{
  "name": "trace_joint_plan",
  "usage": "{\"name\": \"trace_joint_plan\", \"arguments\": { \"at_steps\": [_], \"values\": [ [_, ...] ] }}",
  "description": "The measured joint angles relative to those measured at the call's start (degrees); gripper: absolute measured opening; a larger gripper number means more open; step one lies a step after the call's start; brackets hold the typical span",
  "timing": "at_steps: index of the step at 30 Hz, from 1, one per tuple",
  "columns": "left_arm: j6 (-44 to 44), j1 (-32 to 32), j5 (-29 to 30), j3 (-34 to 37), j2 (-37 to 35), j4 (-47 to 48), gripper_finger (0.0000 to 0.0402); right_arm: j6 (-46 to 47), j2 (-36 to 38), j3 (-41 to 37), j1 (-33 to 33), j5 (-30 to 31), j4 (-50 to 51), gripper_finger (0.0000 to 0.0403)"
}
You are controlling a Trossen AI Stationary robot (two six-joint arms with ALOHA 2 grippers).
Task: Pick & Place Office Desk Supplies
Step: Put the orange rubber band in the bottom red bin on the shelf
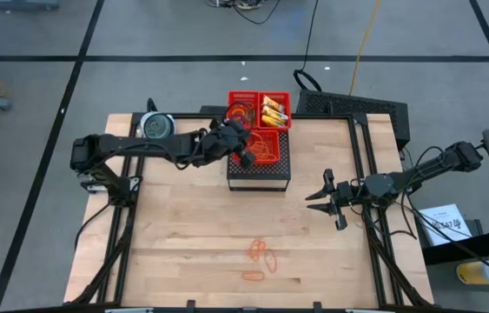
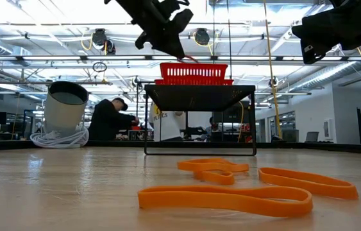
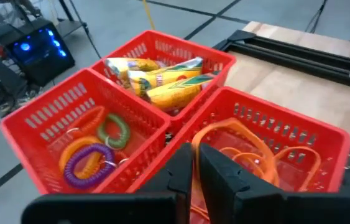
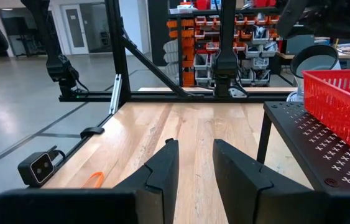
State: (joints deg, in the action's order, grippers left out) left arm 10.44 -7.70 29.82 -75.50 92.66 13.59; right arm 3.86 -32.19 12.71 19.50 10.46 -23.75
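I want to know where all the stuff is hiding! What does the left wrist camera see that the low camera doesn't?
Only the left wrist view looks down into the red baskets: yellow packets in one, an orange ring, a green ring and a purple ring in another.

Only the low view shows the loose rubber bands lying on the table, the round container, and people in the room behind.

Both show the red baskets and the left gripper, low over them.

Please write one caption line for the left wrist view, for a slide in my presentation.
Left gripper hovers over red baskets sorted with coil rings, yellow packets and orange rubber bands.
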Motion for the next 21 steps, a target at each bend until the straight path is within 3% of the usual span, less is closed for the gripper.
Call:
{"name": "trace_joint_plan", "arguments": {
  "at_steps": [4, 11, 16, 21],
  "values": [
    [0.2, 0.6, -0.2, 0.0, 0.0, 0.3, 0.0060, 0.0, 0.0, 0.0, 0.0, 0.0, 0.0, 0.0089],
    [3.2, 0.7, 0.9, 0.0, 0.0, 2.6, 0.0167, 0.0, 0.0, 0.0, 0.0, 0.0, 0.0, 0.0089],
    [3.2, 2.3, -4.9, 0.0, -0.9, 2.6, 0.0224, 0.0, 0.0, 0.0, 0.0, 0.0, 0.0, 0.0089],
    [3.7, 6.4, -10.9, 0.0, -1.9, 2.9, 0.0245, 0.0, 0.0, 0.0, 0.0, 0.0, 0.1, 0.0089]
  ]
}}
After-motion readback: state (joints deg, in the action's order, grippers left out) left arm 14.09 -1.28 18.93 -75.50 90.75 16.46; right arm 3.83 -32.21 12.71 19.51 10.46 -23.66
